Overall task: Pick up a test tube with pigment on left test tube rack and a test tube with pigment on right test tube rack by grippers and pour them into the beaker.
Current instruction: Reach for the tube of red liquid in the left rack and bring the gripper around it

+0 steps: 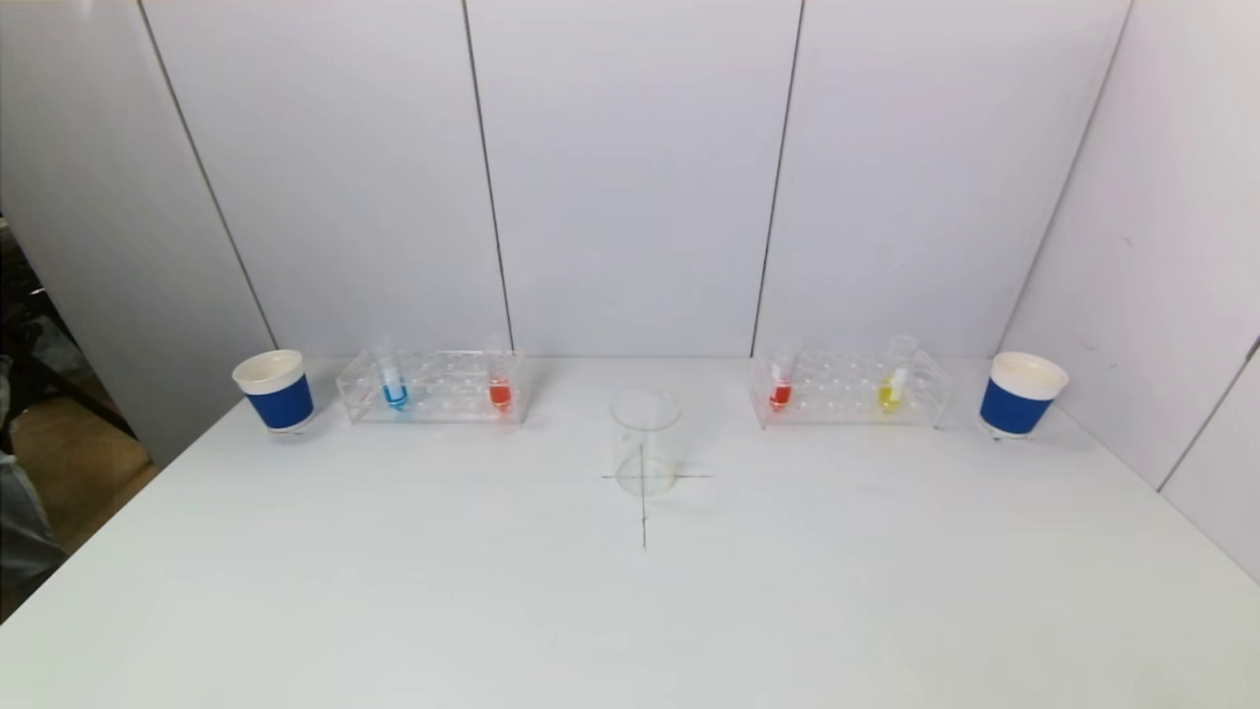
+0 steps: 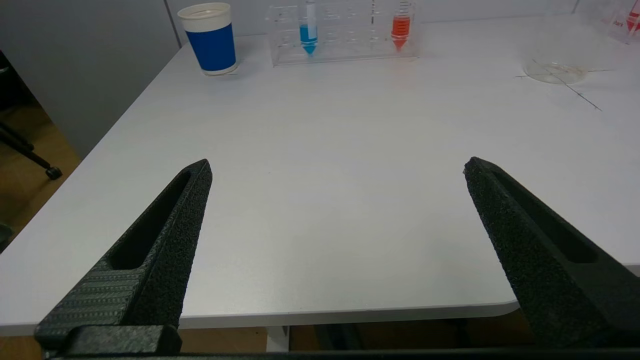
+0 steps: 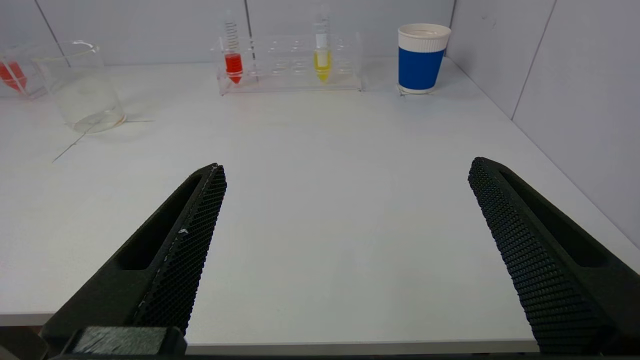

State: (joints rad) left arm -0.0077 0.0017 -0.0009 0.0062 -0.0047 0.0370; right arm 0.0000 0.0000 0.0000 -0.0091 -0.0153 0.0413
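Observation:
The clear left rack (image 1: 433, 386) holds a blue-pigment tube (image 1: 393, 379) and an orange-red tube (image 1: 500, 382). The clear right rack (image 1: 849, 390) holds a red tube (image 1: 782, 379) and a yellow tube (image 1: 894, 379). An empty glass beaker (image 1: 645, 442) stands between them on a pencilled cross. Neither gripper shows in the head view. My left gripper (image 2: 337, 167) is open and empty over the table's near edge, far from the left rack (image 2: 345, 32). My right gripper (image 3: 346, 167) is open and empty over the near edge, far from the right rack (image 3: 290, 62).
A blue-and-white paper cup (image 1: 275, 390) stands left of the left rack, another cup (image 1: 1021, 393) right of the right rack. White wall panels close the back and right side. The table's left edge (image 1: 108, 522) drops to the floor.

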